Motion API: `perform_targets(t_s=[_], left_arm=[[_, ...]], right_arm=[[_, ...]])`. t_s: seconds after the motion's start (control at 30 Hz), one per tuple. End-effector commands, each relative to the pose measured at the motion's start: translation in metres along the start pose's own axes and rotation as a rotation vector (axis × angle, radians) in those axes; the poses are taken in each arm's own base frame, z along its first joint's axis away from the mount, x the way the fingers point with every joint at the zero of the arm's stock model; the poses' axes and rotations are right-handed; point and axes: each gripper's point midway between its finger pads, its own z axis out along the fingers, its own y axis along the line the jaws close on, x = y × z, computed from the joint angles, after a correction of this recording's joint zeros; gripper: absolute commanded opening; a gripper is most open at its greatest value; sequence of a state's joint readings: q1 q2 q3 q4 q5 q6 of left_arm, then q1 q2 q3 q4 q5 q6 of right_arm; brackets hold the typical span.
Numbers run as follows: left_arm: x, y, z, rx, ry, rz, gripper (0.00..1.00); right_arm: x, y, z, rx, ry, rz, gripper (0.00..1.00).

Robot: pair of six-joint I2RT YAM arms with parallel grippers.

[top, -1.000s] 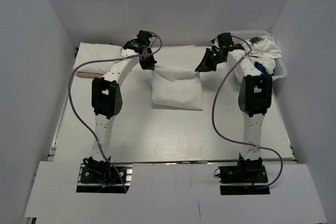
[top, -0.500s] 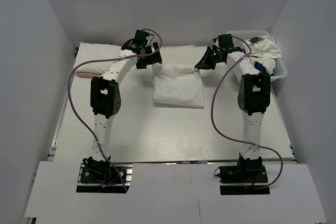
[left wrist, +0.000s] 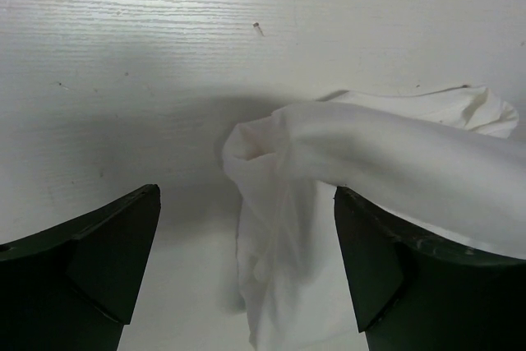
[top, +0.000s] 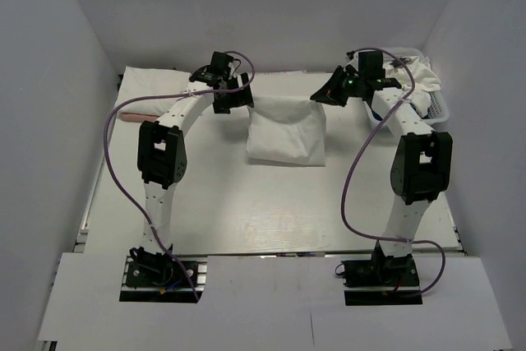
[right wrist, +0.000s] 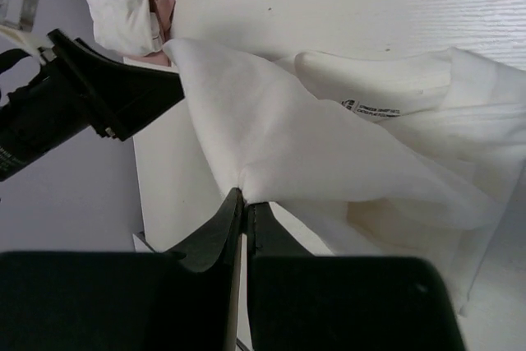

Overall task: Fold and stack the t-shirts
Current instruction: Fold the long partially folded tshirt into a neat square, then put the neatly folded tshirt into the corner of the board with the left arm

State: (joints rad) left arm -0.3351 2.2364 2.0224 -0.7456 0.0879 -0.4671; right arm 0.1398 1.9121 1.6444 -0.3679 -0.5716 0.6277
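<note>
Far left, stack: folded shirts (top: 156, 80) lie at the far-left corner of the table (top: 246, 203), a plump white pillow-like rectangle with a pink one (top: 131, 117) peeping out on its near side.

Left gripper: the left gripper (top: 233, 96) sits at the left end of the lifted edge. In its wrist view the fingers (left wrist: 107, 260) stand wide apart. A rounded corner of cloth bulges between them and a band of it drapes over the right-hand finger, so it looks hooked, not pinched.

Middle, shirt: the white shirt (top: 288, 133) lies at the centre-far part of the table. Its far edge is raised and pulled fairly straight, and the rest slopes down toward the near side. It is a soft, matt, creased rectangle.

Long axis: the held edge runs left to right, from one gripper to the other, with the body falling nearward from both.

Right gripper: the right gripper (right wrist: 244, 195) is clamped tight on a puckered pinch of the same shirt at the right end of the edge. A small printed label (right wrist: 374, 107) shows on an inner layer.

Far right, basket: a pale basket (top: 440, 108) holds loose shirts (top: 415, 80), rumpled and white.

What the next move turns on: the stack lies to the left of the held shirt, nearer the left arm. Only the right end looks firmly held, so the left corner may slip.
</note>
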Motion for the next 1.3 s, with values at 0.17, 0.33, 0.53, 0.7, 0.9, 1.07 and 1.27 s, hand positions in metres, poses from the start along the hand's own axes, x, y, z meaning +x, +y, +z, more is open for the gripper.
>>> perform_targets(t_s=[0.17,0.33,0.53,0.7,0.9,1.07,1.27], left_arm=[[-0.015,-0.026,-0.023,0.097,-0.038,0.06,0.98],[-0.008,-0.031,-0.02,0.141,-0.015,0.07,0.99],[0.008,-0.039,-0.009,0.188,0.033,0.067,0.99],[0.029,-0.039,0.005,0.174,0.084,0.074,0.99],[0.059,-0.027,0.02,0.089,0.136,0.088,0.99],[0.093,-0.018,0.038,0.063,0.205,0.074,0.99],[0.111,-0.019,0.05,0.076,0.254,0.065,0.78]], right_arm=[[-0.045,-0.064,0.024,0.148,-0.149,0.108,0.0],[-0.05,-0.067,0.066,0.033,-0.013,0.017,0.9],[-0.074,-0.017,0.032,0.011,-0.088,-0.183,0.9],[-0.063,-0.004,-0.011,0.068,-0.148,-0.224,0.9],[-0.039,0.01,-0.058,0.104,-0.194,-0.276,0.9],[-0.011,0.011,-0.082,0.108,-0.19,-0.279,0.9],[0.003,0.007,-0.092,0.119,-0.186,-0.308,0.9]])
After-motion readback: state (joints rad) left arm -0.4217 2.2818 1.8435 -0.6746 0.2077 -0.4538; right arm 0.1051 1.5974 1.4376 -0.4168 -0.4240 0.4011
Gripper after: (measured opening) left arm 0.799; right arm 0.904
